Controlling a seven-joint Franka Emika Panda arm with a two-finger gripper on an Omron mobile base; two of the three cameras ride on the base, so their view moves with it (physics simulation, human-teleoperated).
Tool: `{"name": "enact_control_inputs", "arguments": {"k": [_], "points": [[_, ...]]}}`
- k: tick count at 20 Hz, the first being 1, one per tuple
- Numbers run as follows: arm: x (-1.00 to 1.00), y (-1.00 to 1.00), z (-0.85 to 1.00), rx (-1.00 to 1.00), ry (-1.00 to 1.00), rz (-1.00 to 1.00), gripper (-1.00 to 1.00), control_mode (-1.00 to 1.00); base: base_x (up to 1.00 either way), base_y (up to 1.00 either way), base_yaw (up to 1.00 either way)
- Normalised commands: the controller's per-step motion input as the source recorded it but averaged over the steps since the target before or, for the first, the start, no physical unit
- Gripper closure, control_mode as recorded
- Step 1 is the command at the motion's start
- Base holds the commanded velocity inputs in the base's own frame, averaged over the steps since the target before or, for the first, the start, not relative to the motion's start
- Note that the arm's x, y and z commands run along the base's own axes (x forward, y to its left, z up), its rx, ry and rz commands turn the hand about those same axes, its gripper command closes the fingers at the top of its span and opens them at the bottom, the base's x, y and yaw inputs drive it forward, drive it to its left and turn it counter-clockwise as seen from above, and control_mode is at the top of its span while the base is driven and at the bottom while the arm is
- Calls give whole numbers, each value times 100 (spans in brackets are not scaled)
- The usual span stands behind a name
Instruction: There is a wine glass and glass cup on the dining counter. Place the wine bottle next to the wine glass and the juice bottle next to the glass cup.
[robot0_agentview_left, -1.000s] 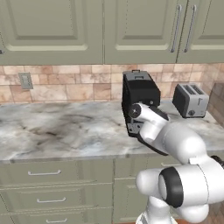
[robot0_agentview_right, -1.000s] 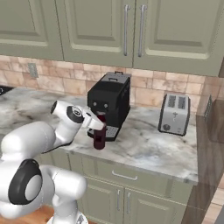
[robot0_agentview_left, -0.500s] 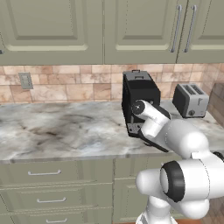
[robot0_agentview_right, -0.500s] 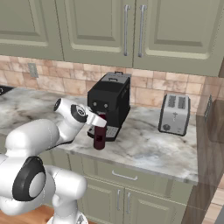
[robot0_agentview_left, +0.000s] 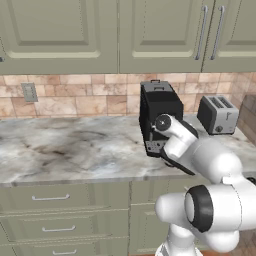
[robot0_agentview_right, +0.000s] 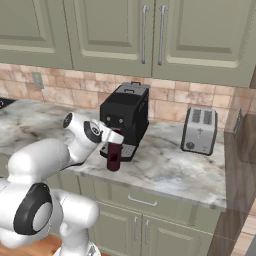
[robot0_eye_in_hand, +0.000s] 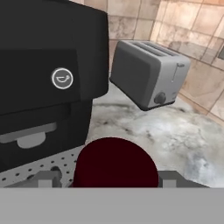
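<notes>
Beside coffee machine (robot0_agentview_right: 125, 120) | gripper (robot0_agentview_right: 114, 145) still open around juice bottle (robot0_agentview_right: 114, 156) | bottle unmoved on worktop (robot0_agentview_right: 165, 170)

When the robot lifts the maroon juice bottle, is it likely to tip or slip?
The juice bottle looks tall and slim, so tipping seems possible. Its smooth round side may slip or turn in the pincer. It looks rigid, so it probably will not deform.
</notes>
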Motion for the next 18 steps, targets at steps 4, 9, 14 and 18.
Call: {"name": "enact_control_inputs", "arguments": {"k": [4,9,14,18], "points": [[-14,10,16,-1,-11,8,100,-100,0,0,0],[-12,22,33,-1,-4,4,100,-100,0,0,0],[-15,19,53,0,6,3,100,-100,0,0,0],[-13,14,57,0,29,5,100,-100,0,0,0]]}}
